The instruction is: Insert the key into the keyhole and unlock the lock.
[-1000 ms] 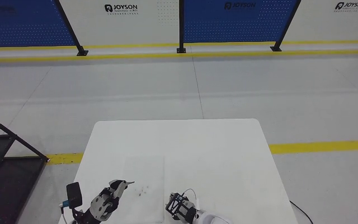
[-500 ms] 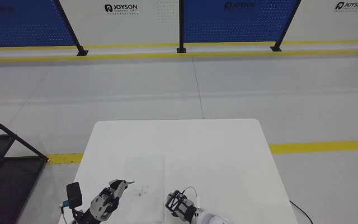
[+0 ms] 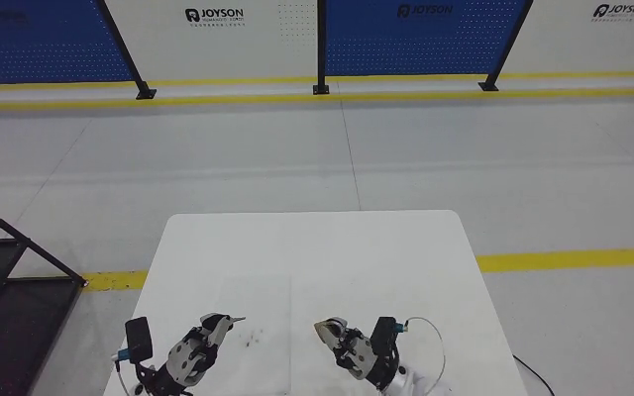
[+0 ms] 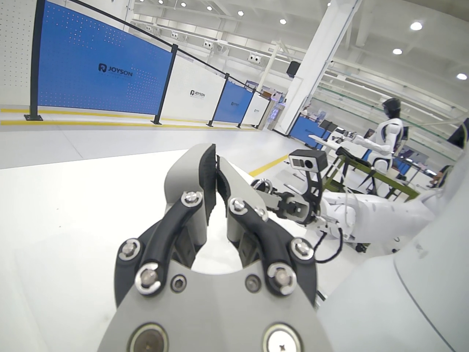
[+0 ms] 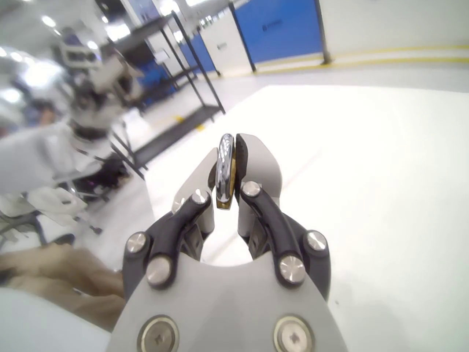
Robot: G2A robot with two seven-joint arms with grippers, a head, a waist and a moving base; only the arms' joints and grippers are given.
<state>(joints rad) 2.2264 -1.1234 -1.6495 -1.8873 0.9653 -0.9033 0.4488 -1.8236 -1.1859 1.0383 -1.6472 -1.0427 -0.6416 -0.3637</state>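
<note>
- The right gripper [image 3: 333, 335] has swung up from the near edge of the white surface [image 3: 317, 257] and turned, so its tip now points toward the left gripper [image 4: 216, 164].
- Its jaws pinch the lock [image 5: 224, 173] by the flat sides. The chrome shackle stands out toward the wrist camera and a sliver of brass body shows between the fingers.
- The left gripper has barely shifted. Its jaws are pressed together, and a thin sliver sticks out past them that I take to be the key [image 3: 235, 320].
- The two grippers sit at different heights over the near part of the surface, clearly apart, tips angled toward each other.
- The lock is now offered for insertion. The keyhole itself is hidden, so its alignment with the key cannot be judged yet.
</note>
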